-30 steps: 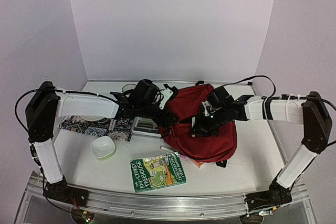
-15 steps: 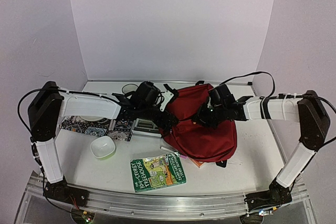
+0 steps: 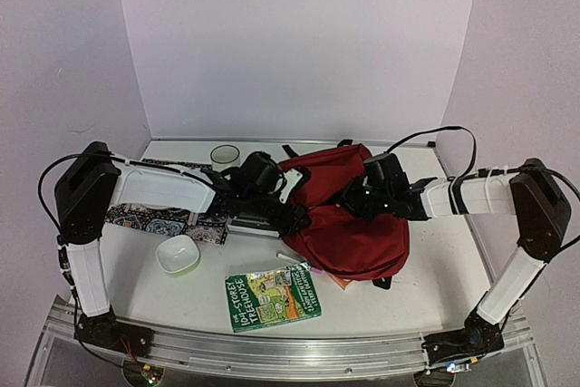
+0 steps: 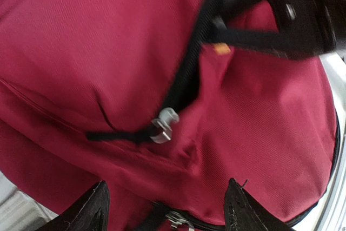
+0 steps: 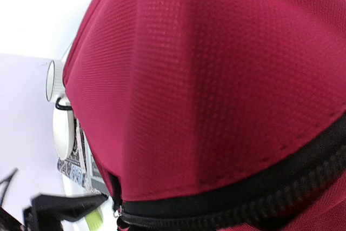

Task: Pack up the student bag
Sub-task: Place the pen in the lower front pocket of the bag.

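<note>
L gripper (image 3: 292, 215) and R gripper (image 3: 352, 200) meet over the student bag (image 3: 358, 244) on the table (image 3: 435, 269). Overhead cam: L's tips are at the bag's left edge, R's on its upper panel, the two tools close together w/ red cloth btwn them. How far either pair of jaws is spread can't be read from up here. A green paperback (image 3: 272, 295) lies well short of both tools, toward the arm bases, not packed.

L wrist cam: fingertips (image 4: 93, 213) stand wide apart w/ nothing caught btwn them. Bag cloth fills the frame just ahead, w/ a black strap (image 4: 190, 74) and grey clip (image 4: 165, 124) straight in front. A zip pull (image 4: 178, 222) shows low btwn the tips, cut by the frame edge.

R wrist cam: own fingers out of shot. Red weave rises in a peak right under the lens, black zipper (image 5: 243, 201) running below it. Jaws are nearly closed, prob. pinching a fold of the bag's flap.

Handling, as judged: soft, limp, light. It'll sag and slide rather than hold shape, so grip cloth beside the zipper or the strap webbing, one tool lifting the flap while the other steadies the mouth. Whether the zip is open, and what's inside, is hidden. An orange corner (image 3: 337, 282) under the bag's near edge is too covered to name.
</note>
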Motion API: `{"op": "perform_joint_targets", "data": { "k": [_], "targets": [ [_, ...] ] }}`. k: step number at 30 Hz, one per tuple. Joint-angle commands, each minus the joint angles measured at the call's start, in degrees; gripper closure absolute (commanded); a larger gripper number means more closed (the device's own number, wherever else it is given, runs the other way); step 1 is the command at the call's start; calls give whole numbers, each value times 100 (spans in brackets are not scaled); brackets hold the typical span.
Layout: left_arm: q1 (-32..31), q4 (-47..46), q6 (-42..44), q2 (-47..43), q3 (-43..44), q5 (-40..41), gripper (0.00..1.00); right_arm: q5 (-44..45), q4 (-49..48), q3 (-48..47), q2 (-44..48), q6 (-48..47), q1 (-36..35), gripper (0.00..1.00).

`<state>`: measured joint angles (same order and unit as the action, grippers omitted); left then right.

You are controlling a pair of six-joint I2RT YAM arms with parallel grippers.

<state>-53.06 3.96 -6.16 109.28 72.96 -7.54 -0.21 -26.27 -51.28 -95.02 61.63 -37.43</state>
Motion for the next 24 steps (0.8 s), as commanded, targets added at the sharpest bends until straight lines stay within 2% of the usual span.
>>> {"op": "perform_joint_targets", "data": {
  "k": [1, 10, 19, 24],
  "targets": [
    [-210, -151, -177, 97, -139, -130, 27, 365, -978, 202, 232, 228, 8, 100],
    [-455, -368, -441, 68, -422, -457, 32, 613, -1580, 25, -315, 330, -32, 97],
    [-496, -693, -562, -172, -683, -611, 34, 412, -2231, -457, -1069, 258, -44, 79],
    [-495, -738, -608, -263, -715, -591, 34, 86, -2212, -735, -1179, 198, -45, 67]
  ]
}}
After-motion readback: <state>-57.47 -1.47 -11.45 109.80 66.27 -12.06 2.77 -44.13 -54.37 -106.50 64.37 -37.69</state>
